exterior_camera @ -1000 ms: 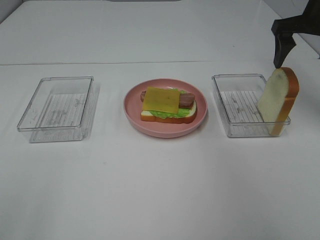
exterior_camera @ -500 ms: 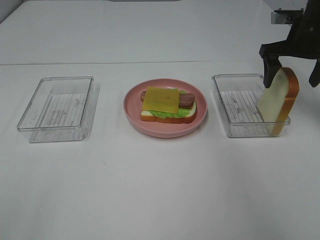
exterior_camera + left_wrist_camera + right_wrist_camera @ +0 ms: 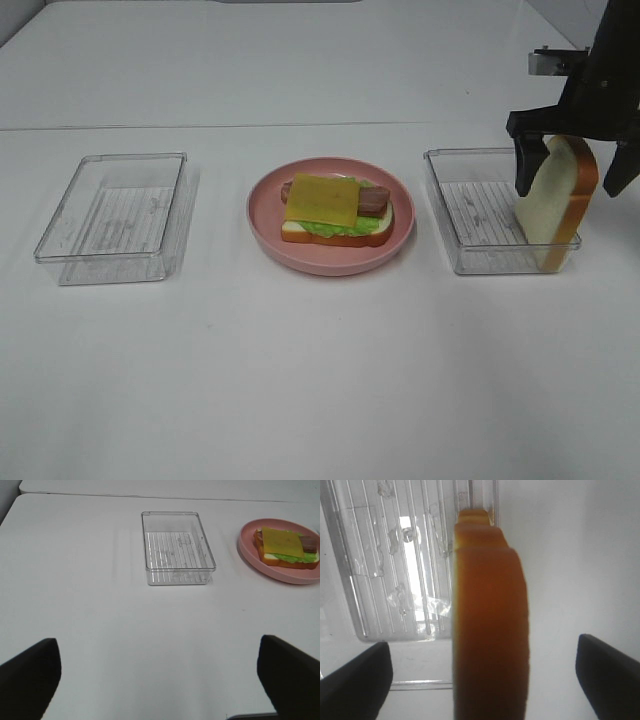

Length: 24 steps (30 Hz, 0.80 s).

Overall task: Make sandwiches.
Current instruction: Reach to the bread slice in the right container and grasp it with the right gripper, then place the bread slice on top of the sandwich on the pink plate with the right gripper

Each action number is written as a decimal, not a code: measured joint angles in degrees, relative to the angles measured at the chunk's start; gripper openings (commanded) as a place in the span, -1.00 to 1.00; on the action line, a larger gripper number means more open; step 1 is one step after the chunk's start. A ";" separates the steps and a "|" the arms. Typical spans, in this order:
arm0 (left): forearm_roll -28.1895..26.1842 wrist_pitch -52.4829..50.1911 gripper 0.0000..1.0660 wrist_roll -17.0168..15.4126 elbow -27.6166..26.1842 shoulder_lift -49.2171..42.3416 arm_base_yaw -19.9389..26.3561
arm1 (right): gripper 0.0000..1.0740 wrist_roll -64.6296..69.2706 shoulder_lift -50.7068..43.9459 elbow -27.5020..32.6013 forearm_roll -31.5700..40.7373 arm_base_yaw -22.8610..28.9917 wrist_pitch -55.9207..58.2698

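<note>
Nearest the camera in the exterior high view we are looking at bare white table (image 3: 320, 400), and beyond it, across the middle of the frame, we are seeing three things in a row: an empty clear tray (image 3: 112, 217) at the left, a pink plate (image 3: 330, 255) in the centre, and a second clear tray (image 3: 480, 210) at the right. On the plate the open sandwich (image 3: 335, 210) is sitting with one bread slice at the bottom, green lettuce, a brown strip and a yellow cheese square on top, so we are judging that the top slice is the one thing missing. That top bread slice (image 3: 555, 205) is standing on edge, leaning against the right end of the right tray, with its orange-brown crust facing up toward the right gripper (image 3: 570, 170). The right gripper is hanging over it at the right edge of the frame, pointing down, its two black fingers spread wide and straddling the slice without touching it as far as we can tell; in the right wrist view the crust (image 3: 490, 630) is lying between the fingertips. To do this well we are judging that the fingers should be closing squarely on the flat faces, low enough not to tip the slice. The left gripper (image 3: 160, 672) is waiting back from the left tray, jaws wide and holding nothing
</note>
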 measured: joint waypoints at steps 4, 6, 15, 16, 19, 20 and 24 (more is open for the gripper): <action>0.00 0.00 0.92 0.00 0.00 0.00 0.00 | 0.56 0.00 0.00 0.00 0.06 0.00 0.23; 0.00 0.00 0.92 0.00 0.00 0.00 0.00 | 0.29 0.00 0.00 0.00 0.11 0.00 0.52; 0.00 0.00 0.92 0.00 0.00 0.00 0.00 | -0.36 0.00 0.06 0.00 0.11 0.00 0.69; 0.00 0.00 0.92 0.00 0.00 0.00 0.00 | -0.36 0.00 0.06 0.00 0.11 0.00 0.69; 0.00 0.00 0.92 0.00 0.00 0.00 0.00 | -0.36 0.00 0.06 0.00 0.11 0.00 0.69; 0.00 0.00 0.92 0.00 0.00 0.00 0.00 | -0.36 0.00 0.06 0.00 0.11 0.00 0.69; 0.00 0.00 0.92 0.00 0.00 0.00 0.00 | -0.88 0.86 0.06 0.00 0.23 0.00 0.92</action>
